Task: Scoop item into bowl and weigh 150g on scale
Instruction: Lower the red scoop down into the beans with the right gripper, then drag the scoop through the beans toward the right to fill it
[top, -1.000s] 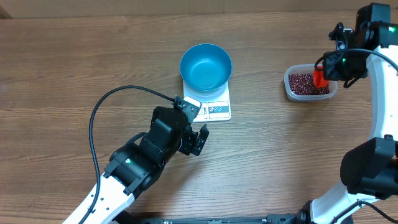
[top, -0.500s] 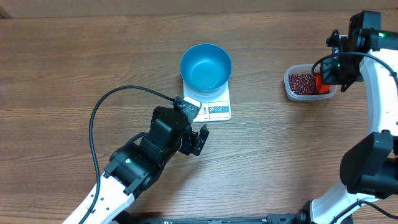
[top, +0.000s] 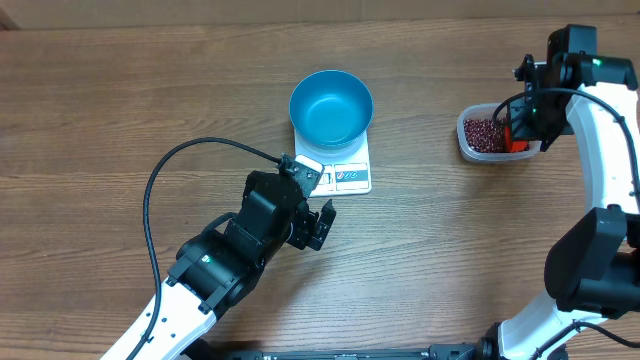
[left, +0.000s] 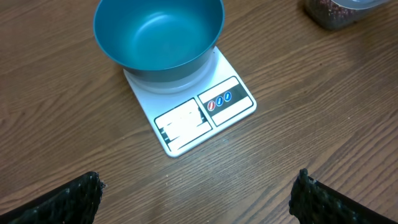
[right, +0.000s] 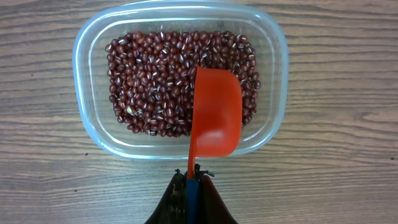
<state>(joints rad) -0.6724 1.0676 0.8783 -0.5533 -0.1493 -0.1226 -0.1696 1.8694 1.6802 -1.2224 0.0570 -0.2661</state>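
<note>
At the far right of the table, my right gripper (right: 189, 186) has its fingers pressed together on the thin handle of an orange-red plastic scoop (right: 214, 112). In the right wrist view the cup of the scoop lies over the right part of a clear rounded-rectangular plastic tub (right: 87, 68), its smooth side facing the camera and its base crossing the tub's near rim. I cannot tell whether the scoop touches what lies under it. The tub holds the small, glossy, dark red beans (right: 155, 74) as a loose layer across its floor. The right arm reaches up along the table's right edge to that spot.

My left gripper (left: 196, 196) hangs near the middle of the table with its black fingers (left: 74, 199) spread wide and nothing between them. Just beyond them lies the small flat white rectangular kitchen scale (left: 186, 118), its display and blue-marked buttons along the edge nearest the gripper. The round deep bowl of bright blue plastic (left: 158, 31) stands upright on the far part of the scale, its blue inside in plain sight. Bowl and scale are well apart from the tub of beans, with bare brown wood-grain table (top: 100, 100) between them. The left arm runs back toward the near left, a black cable looping beside it.
</note>
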